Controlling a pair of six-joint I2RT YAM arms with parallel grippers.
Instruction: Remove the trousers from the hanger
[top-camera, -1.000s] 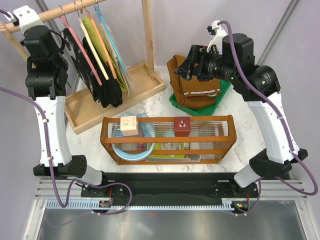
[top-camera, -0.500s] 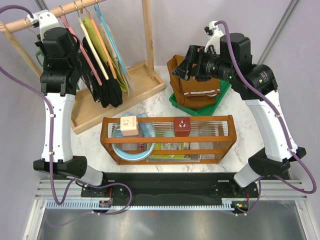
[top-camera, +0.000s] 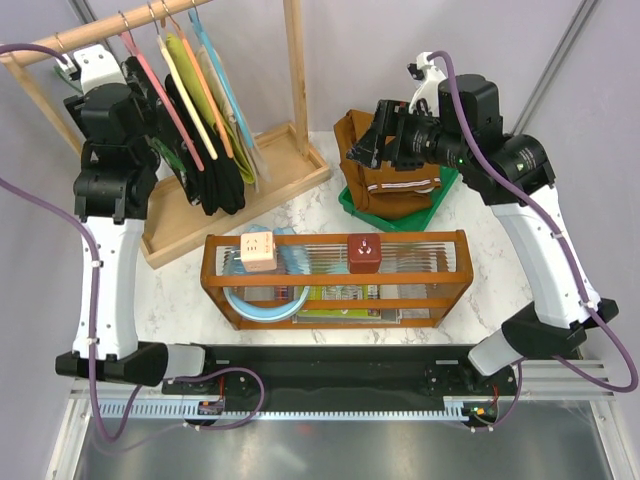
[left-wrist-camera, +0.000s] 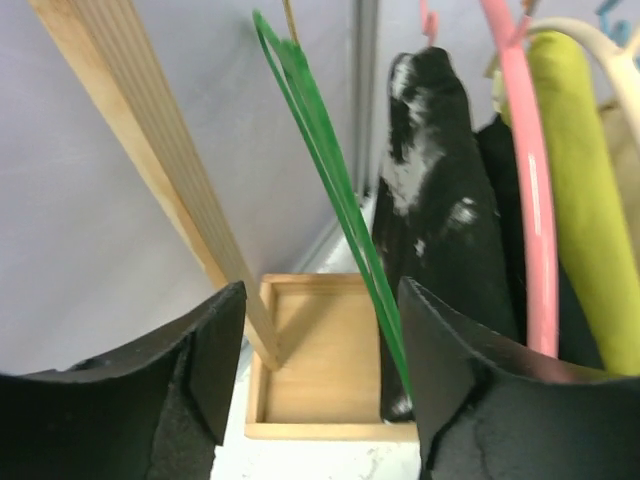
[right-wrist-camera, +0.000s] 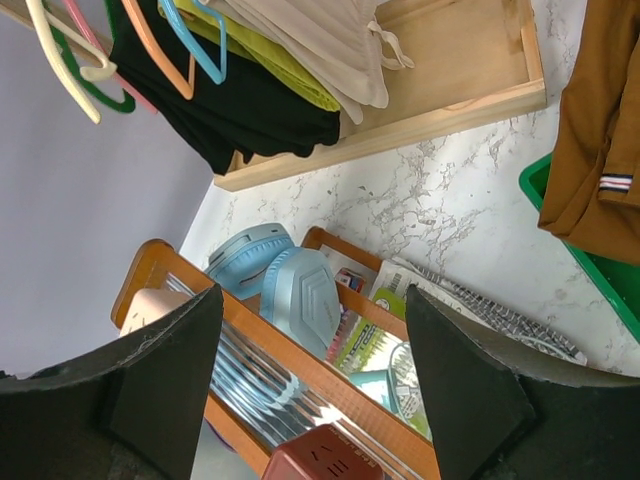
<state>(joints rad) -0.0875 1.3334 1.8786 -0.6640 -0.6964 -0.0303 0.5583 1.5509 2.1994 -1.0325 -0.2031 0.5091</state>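
The rust-brown trousers (top-camera: 385, 170) lie heaped in a green bin (top-camera: 447, 183) at the back right, off the hanger; their edge (right-wrist-camera: 600, 130) shows in the right wrist view. The thin green hanger (left-wrist-camera: 335, 205) hangs bare at the left end of the rack, close to the right finger of my left gripper (left-wrist-camera: 320, 300). That gripper is open and touches nothing. In the top view my left gripper (top-camera: 152, 118) is by the rack's left end. My right gripper (top-camera: 365, 140) hovers open and empty near the trousers, its jaws (right-wrist-camera: 315, 390) spread wide.
A wooden clothes rack (top-camera: 295, 70) on a tray base (left-wrist-camera: 320, 370) holds a black garment (left-wrist-camera: 440, 200), a pink hanger (left-wrist-camera: 520, 200) and an olive-yellow garment (left-wrist-camera: 590, 200). A brown wooden shelf (top-camera: 335, 245) carries a peach cube (top-camera: 259, 250) and a red-brown cube (top-camera: 363, 253).
My left arm has swung right to the rack and its jaws have opened beside the green hanger. The right gripper has barely moved, still open.
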